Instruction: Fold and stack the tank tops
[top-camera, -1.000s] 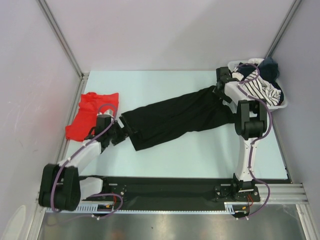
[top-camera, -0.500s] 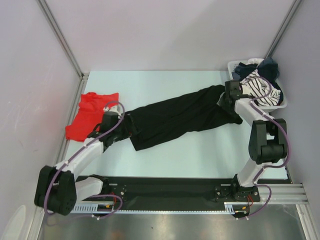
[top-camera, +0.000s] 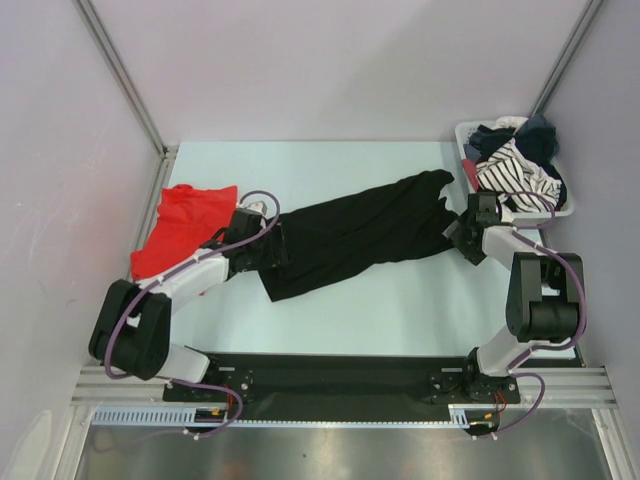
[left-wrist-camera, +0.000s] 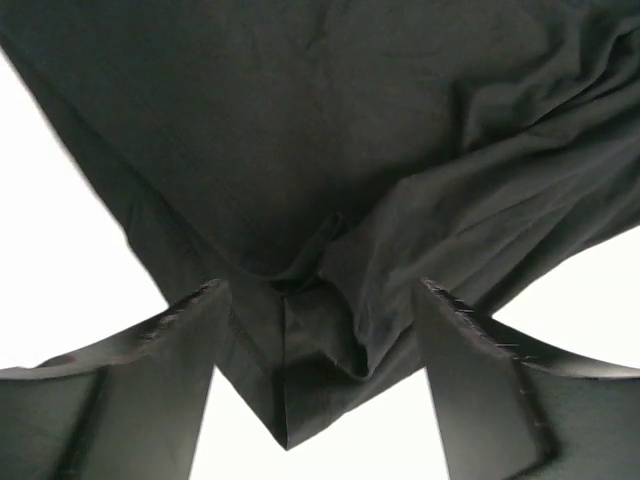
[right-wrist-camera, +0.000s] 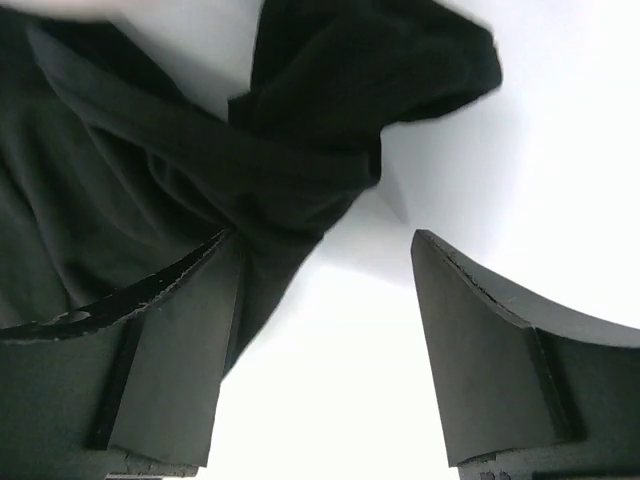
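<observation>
Tabletop (top-camera: 400, 300), pale and smooth, fills the floor of a booth with plain lilac-white walls (top-camera: 330, 60) and two slanting metal posts (top-camera: 120, 75) at the far corners; a dark base strip (top-camera: 330, 375) runs along the near edge. Two arms stand on that strip, the left arm (top-camera: 190, 280) bent low toward the middle and the right arm (top-camera: 530, 290) folded back on itself at the right side. Two tank tops lie on the surface. The black tank top (top-camera: 350, 235) is spread in a long slanted band across the centre, from the left arm's wrist up toward the basket. The red tank top (top-camera: 185, 225) lies crumpled at the left edge, just beside the black one's near end. One white basket (top-camera: 466, 160) sits at the far right corner, heaped with a striped garment (top-camera: 515, 175) and dark blue cloth (top-camera: 535, 130). The left gripper (top-camera: 275, 247) rests over the black top's left end with its fingers (left-wrist-camera: 150, 380) spread wide, a pointed corner of fabric (left-wrist-camera: 300, 120) lying loose between them. The right gripper (top-camera: 462, 240) is low at the other end, jaws likewise spread, one finger (right-wrist-camera: 170, 360) over the bunched cloth (right-wrist-camera: 120, 200) and the other on bare table.
</observation>
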